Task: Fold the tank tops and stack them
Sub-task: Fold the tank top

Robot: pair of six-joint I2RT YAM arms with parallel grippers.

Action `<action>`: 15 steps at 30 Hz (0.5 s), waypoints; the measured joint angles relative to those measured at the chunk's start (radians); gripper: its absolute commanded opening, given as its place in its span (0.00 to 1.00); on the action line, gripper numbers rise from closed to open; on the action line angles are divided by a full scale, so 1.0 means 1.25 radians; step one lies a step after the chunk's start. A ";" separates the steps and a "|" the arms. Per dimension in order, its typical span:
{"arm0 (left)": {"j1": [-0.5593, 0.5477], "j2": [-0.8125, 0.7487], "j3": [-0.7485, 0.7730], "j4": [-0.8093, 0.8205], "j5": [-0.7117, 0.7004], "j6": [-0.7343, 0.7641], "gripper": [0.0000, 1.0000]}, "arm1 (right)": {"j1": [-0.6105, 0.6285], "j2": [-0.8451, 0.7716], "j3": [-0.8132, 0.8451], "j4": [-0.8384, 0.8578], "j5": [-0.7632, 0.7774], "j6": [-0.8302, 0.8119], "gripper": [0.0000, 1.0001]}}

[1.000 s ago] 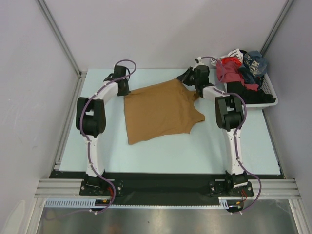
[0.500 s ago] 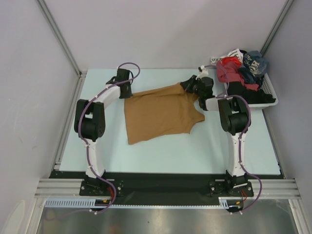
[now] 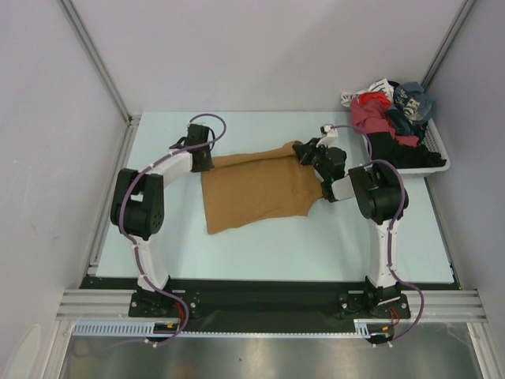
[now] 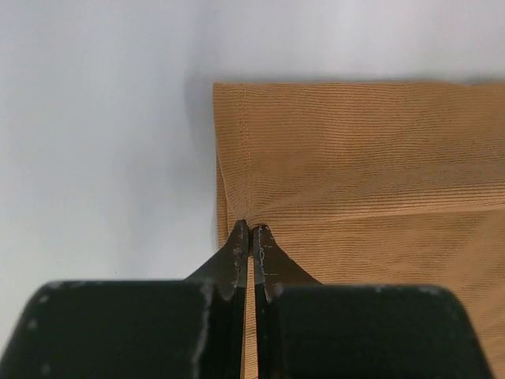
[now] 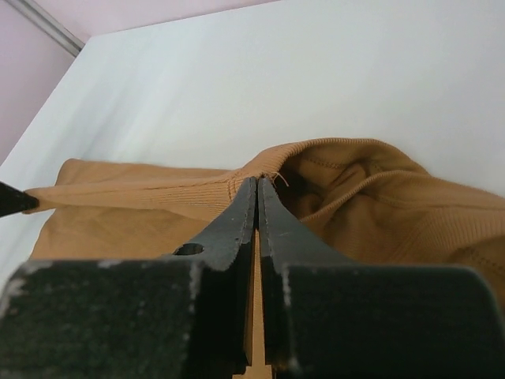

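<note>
The tan-brown tank top point(image 3: 256, 189) lies mid-table, its far edge lifted and folding toward the near side. My left gripper point(image 3: 203, 160) is shut on its far-left hem corner point(image 4: 237, 158), the jaws pinching the cloth point(image 4: 251, 230). My right gripper point(image 3: 304, 152) is shut on the far-right shoulder edge point(image 5: 331, 189), pinching the ribbed cloth at the jaw tips point(image 5: 257, 183). The slate-blue tank top cannot be told apart among the clothes in the tray.
A white tray point(image 3: 439, 164) at the back right holds a heap of clothes point(image 3: 387, 114), red, dark and blue. Pale walls with metal rails close the table on the left, back and right.
Both grippers have moved toward the near side with the far edge of the tan top, folding it over; the right one also moved slightly right.
</note>
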 measured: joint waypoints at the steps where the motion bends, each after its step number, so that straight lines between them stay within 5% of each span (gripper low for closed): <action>1: -0.002 -0.004 -0.009 0.005 0.000 -0.001 0.00 | 0.000 -0.003 -0.020 0.023 0.002 -0.005 0.03; 15: -0.022 -0.045 -0.068 0.030 -0.005 -0.009 0.00 | -0.007 -0.035 -0.160 0.131 0.008 -0.019 0.04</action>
